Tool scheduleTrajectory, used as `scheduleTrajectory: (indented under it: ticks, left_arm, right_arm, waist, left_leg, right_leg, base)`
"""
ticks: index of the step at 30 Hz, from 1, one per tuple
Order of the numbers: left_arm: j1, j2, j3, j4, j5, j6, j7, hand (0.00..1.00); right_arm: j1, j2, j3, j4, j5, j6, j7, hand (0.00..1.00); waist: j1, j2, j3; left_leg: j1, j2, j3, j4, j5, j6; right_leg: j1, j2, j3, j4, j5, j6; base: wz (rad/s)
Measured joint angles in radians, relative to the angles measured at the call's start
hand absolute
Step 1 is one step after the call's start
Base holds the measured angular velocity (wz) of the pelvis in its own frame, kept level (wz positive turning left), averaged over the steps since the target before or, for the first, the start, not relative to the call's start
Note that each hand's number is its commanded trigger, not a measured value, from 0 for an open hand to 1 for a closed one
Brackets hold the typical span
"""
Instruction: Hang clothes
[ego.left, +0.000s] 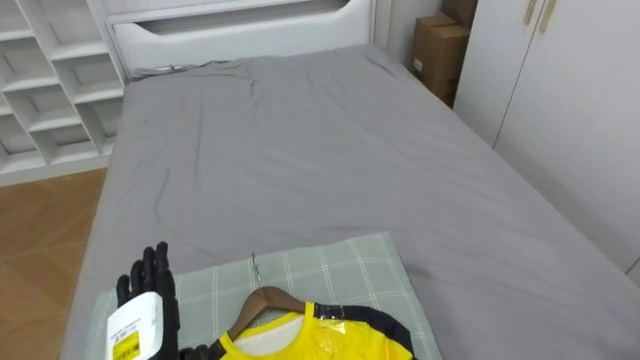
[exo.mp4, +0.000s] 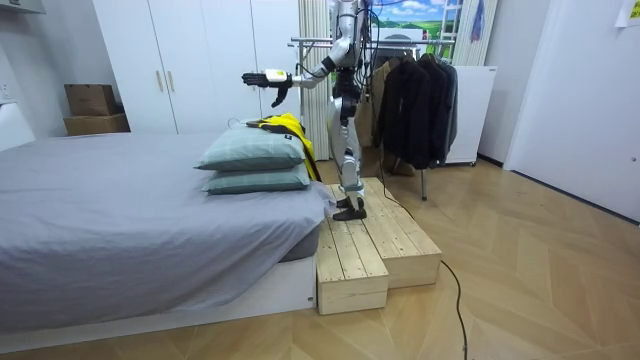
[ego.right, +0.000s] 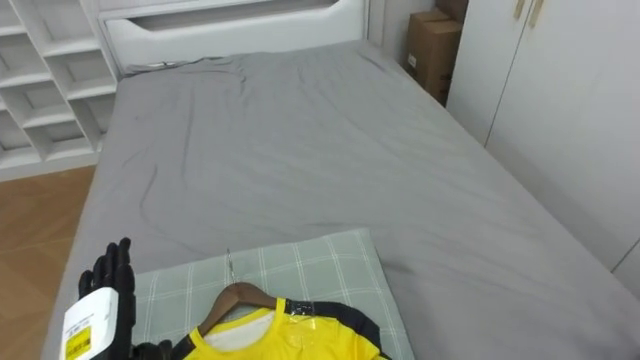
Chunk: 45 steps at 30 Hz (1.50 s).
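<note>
A yellow shirt (ego.left: 322, 342) with dark trim lies on a wooden hanger (ego.left: 262, 300), whose metal hook (ego.left: 254, 268) points towards the head of the bed. Both rest on a pale green checked pillow (ego.left: 345, 262) at the foot of the bed. My left hand (ego.left: 150, 298) is raised just left of the hanger, fingers straight and open, touching nothing. In the room view I stand on a wooden platform (exo.mp4: 370, 245) at the bed's foot, left hand (exo.mp4: 262, 78) held out above the stacked pillows (exo.mp4: 250, 152) and the shirt (exo.mp4: 287, 126).
The grey bed (ego.left: 320, 150) stretches ahead to a white headboard (ego.left: 240, 30). White shelves (ego.left: 50, 90) stand to the left, white wardrobe doors (ego.left: 570, 90) and cardboard boxes (ego.left: 438, 55) to the right. A clothes rack with dark garments (exo.mp4: 412, 95) stands behind me.
</note>
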Motion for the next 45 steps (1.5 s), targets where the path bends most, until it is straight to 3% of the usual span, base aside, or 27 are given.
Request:
scheduleTrajectory:
  ticks: [6,18,23,36,45]
  left_arm:
    - [0.000,-0.011,-0.003,0.008,-0.003,0.001,-0.005,0.00]
    - [-0.005,-0.018,-0.099,0.050,-0.003,0.039,-0.117,0.00]
    - [-0.018,-0.024,-0.101,0.068,-0.003,0.040,-0.156,0.00]
    - [-0.020,-0.024,-0.098,0.089,-0.004,0.040,-0.179,0.00]
    - [-0.030,-0.023,-0.096,0.216,-0.052,0.044,-0.212,0.00]
  right_arm:
    - [0.000,0.000,0.001,0.000,0.005,0.000,0.002,0.00]
    - [0.015,0.000,0.020,-0.010,0.001,0.004,-0.012,0.00]
    - [0.013,0.003,0.020,-0.011,0.003,0.003,-0.017,0.00]
    - [0.039,0.007,0.018,-0.018,0.079,0.000,-0.041,0.00]
    - [0.060,0.004,0.020,0.001,0.078,0.009,-0.053,0.00]
  waist:
    - [-0.002,0.000,-0.0001]
    - [-0.024,-0.006,-0.0002]
    - [-0.023,-0.016,0.0004]
    - [-0.022,-0.015,-0.0001]
    - [-0.024,-0.023,-0.0001]
  left_leg:
    - [0.000,0.000,0.000,0.000,0.000,0.000]
    - [-0.014,0.002,0.024,0.006,0.001,0.000]
    - [-0.016,0.003,0.024,0.005,0.000,0.000]
    - [-0.016,0.004,0.024,-0.009,0.000,0.000]
    - [-0.016,0.004,0.029,-0.008,0.000,0.000]
  right_leg:
    - [0.000,0.000,-0.002,0.000,0.000,0.000]
    - [-0.014,0.000,0.022,0.003,0.000,0.000]
    - [-0.017,0.000,0.023,0.003,0.000,0.000]
    - [-0.023,0.003,0.026,0.003,0.000,0.000]
    - [-0.027,0.003,0.025,0.004,0.000,0.000]
  base:
    - [0.00]
    - [-0.05]
    - [0.00]
    - [0.00]
    - [0.00]
